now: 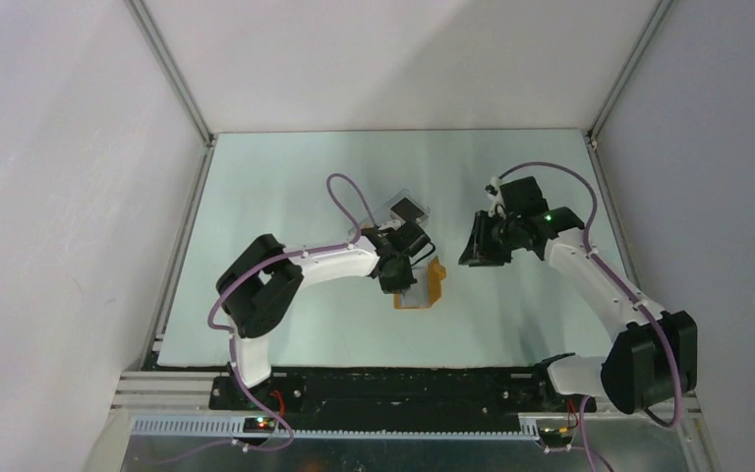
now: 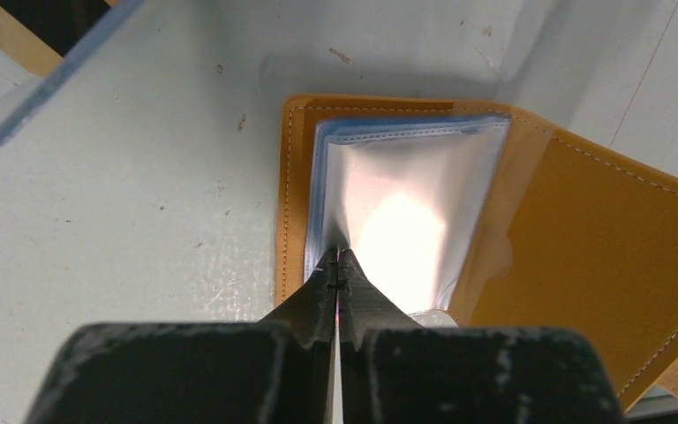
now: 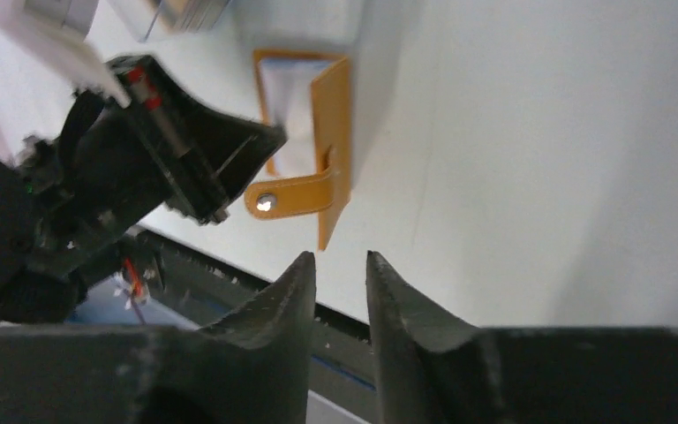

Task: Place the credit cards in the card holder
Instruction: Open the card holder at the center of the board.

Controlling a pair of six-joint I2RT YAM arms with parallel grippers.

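Shut tight, the left gripper (image 2: 339,276) is seen with its tips over the left part of a clear plastic inner sleeve (image 2: 406,203) of the small orange-tan leather-like card holder (image 2: 600,247), which lies opened on the pale tabletop (image 2: 141,194) just in front of that arm. The right gripper (image 3: 340,265) is held partly open and empty, off to the holder's right. The sleeve is judged thin, limp and slippery, easily puckered or torn, and best taken at its free edge; the cover looks stiffer. Cards would be expected to be light, rigid and slick. No credit card can be made out with certainty. The sleeve's mouth is lost in glare, and a clear plastic rectangle with a black centre (image 1: 408,208) is partly hidden by the left arm.
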